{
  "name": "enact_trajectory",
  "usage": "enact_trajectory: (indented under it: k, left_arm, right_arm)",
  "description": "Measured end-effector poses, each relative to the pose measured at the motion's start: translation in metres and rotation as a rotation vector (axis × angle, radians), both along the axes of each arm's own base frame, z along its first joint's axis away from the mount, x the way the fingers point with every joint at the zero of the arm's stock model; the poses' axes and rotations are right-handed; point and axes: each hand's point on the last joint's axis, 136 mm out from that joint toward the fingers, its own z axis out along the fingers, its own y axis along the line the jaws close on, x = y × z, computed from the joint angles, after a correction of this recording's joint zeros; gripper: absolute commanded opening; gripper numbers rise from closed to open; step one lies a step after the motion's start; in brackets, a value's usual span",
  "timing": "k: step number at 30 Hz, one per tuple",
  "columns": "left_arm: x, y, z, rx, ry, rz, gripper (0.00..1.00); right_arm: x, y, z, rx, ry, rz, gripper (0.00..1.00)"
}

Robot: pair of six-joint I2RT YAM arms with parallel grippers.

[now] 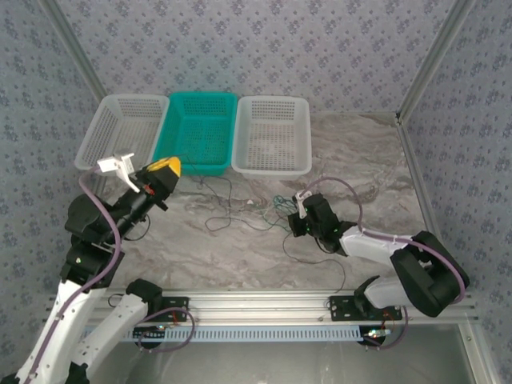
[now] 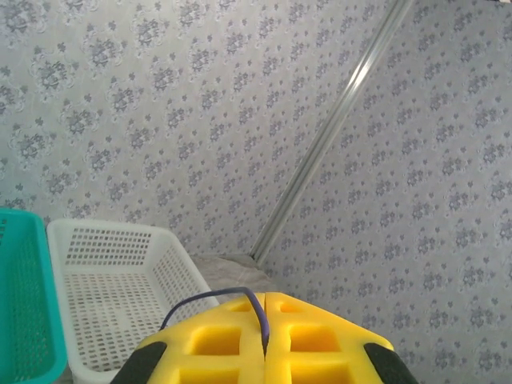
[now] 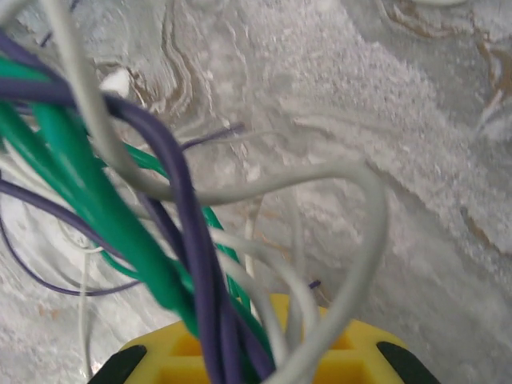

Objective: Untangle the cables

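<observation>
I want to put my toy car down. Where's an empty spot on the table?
Bare table between the right white basket and the wall, and before the rail at left. Crowded mid-table: cables, right claw.
</observation>
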Motion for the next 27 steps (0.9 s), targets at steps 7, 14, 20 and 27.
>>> enact_trajectory:
  k: [7, 14, 20, 27]
  left_arm:
    - [0.016, -0.015, -0.023, 0.024, 0.084, -0.046, 0.00]
    - [0.029, -0.024, 0.003, 0.050, 0.072, -0.063, 0.00]
    - [0.053, -0.035, 0.084, 0.029, -0.080, -0.058, 0.00]
    - [0.128, -0.076, 0.139, 0.004, -0.197, -0.101, 0.00]
  right_arm:
    - [-0.005, -0.005, 0.017, 0.009, -0.023, -0.006, 0.11]
    - [0.000, -0.060, 0.020, -0.021, 0.000, -0.272, 0.09]
    - [-0.006, -0.083, 0.021, -0.027, 0.013, -0.371, 0.08]
    - [-0.012, -0.089, 0.023, -0.017, 0.033, -0.391, 0.09]
